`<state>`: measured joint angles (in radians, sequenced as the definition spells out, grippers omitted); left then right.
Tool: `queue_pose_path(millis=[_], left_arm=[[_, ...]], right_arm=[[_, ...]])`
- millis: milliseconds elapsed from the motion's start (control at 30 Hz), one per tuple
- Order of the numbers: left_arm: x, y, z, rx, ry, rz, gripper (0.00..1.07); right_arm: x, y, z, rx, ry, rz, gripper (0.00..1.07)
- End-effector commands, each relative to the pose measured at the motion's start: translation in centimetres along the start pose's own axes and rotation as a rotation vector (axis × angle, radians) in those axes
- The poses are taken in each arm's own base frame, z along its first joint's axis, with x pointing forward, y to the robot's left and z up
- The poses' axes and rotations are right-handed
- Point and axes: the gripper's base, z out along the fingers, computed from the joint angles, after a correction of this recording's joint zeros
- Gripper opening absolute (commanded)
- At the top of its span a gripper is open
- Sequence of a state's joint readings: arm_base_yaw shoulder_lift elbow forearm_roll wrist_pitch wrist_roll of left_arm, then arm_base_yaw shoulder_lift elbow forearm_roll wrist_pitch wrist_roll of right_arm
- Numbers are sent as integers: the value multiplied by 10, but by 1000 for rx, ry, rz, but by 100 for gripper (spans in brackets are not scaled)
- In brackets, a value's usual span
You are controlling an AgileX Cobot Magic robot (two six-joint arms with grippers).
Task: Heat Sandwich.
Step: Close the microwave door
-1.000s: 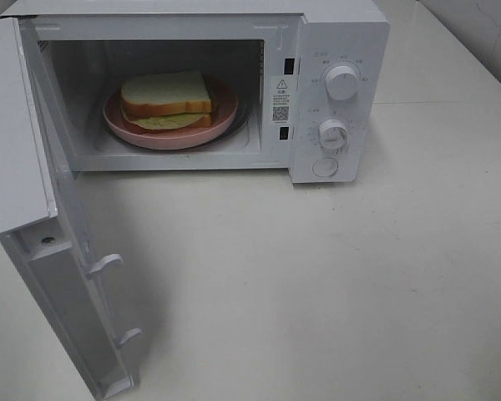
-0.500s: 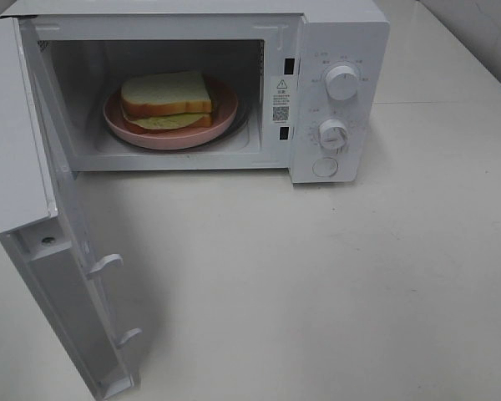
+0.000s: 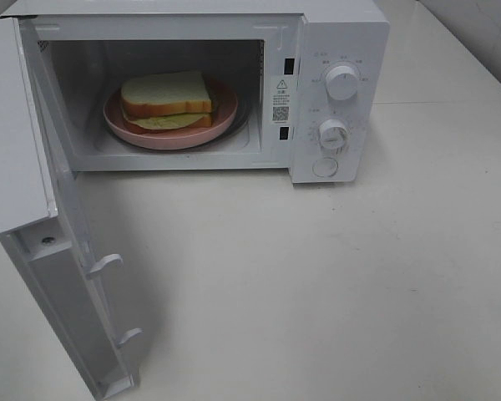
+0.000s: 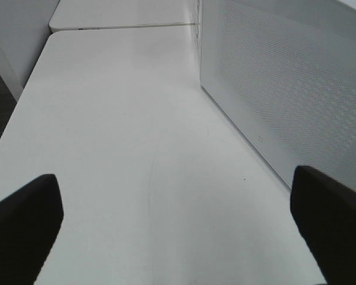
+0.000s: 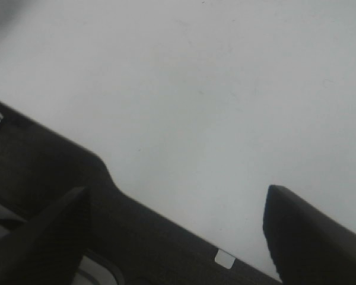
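Pink plate (image 3: 225,121) with the sandwich (image 3: 167,96) sits inside the microwave (image 3: 338,33), door (image 3: 21,142) open; I judge closing and starting remain, left end effector (image 4: 178,205) and right end effector (image 5: 178,228) both apart, empty.

High view facing microwave (image 3: 338,50), wrist views near table (image 4: 118,148)

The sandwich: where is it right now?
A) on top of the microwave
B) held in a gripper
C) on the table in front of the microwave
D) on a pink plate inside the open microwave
D: the sandwich lies on the pink plate inside the microwave, whose door stands open.
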<state>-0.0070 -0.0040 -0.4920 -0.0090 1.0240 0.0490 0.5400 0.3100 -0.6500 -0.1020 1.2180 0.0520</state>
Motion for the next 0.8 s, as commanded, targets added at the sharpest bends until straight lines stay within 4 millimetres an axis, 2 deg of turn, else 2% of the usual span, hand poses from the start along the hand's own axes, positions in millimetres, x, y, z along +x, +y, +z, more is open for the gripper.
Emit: queue_pose_path(millis=[33,233,600,800], left_arm=[[2,0,-4,-2,-24,1,106],[2,0,-4,-2,-24,1,106],[2,0,-4,-2,-24,1,106],[2,0,-4,-2,-24,1,106]], right_arm=[[10,-2,-7,62,-29,58,76],[20,-2,-11,163,-140,169,76],[34,7,5,282,-285,336,76],[42,11,0,353,-344,379,76]])
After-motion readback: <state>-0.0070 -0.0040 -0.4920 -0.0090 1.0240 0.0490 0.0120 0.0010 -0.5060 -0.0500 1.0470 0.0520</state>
